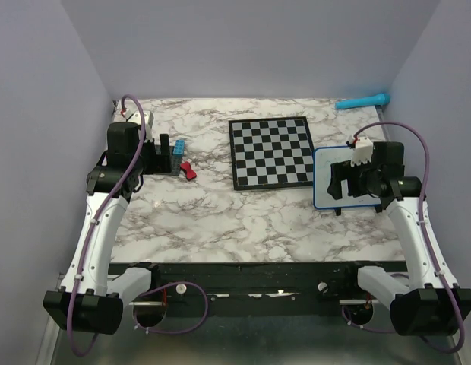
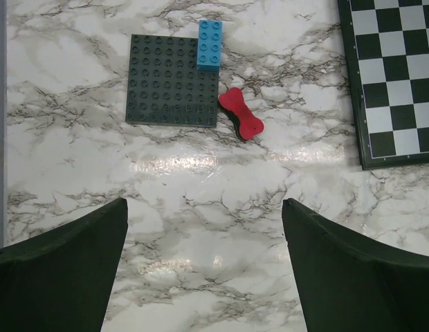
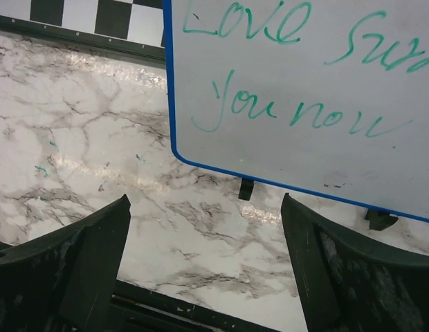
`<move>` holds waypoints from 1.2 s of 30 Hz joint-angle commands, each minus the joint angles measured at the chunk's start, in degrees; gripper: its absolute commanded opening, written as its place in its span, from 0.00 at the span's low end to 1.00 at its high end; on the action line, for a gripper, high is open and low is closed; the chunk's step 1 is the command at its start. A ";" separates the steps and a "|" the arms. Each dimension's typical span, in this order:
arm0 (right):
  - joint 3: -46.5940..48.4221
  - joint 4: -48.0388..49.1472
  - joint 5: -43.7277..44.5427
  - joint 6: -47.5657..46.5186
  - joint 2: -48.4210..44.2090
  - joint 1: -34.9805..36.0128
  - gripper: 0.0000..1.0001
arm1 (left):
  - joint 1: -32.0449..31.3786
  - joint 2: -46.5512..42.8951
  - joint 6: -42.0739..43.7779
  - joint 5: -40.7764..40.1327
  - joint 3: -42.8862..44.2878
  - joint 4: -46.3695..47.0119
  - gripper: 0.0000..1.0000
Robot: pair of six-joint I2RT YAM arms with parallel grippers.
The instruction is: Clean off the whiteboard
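Marble-patterned table [image 1: 220, 220] carries the whiteboard [image 1: 324, 182] at its right side, just beside the chessboard [image 1: 270, 152]. In the top view the right arm hides much of the whiteboard. Teal handwriting [image 3: 284, 114] runs in 2 lines, the upper 1 cut off at the frame edge. Right gripper [image 3: 205, 204] hangs by a whiteboard corner, fingers wide, holding nothing. Left gripper [image 2: 204, 207] also stands wide, holding nothing.

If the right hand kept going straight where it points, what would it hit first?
Probably the whiteboard's writing surface; depth is unclear, so it might catch the board's near edge instead.
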 commanded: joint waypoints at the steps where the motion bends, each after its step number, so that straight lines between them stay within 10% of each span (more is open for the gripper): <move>1: -1.14 -2.48 -1.67 5.10 1.33 -0.28 0.96 | 0.27 0.27 -1.50 -2.98 0.13 1.96 0.99; 26: -11.15 6.22 4.49 -13.79 11.00 -0.37 0.58 | 0.27 6.15 -1.42 -5.08 2.50 6.70 0.99; 36: -16.43 17.29 6.59 -10.62 13.54 -0.37 0.58 | 0.27 8.09 -0.71 -7.02 2.06 8.46 0.99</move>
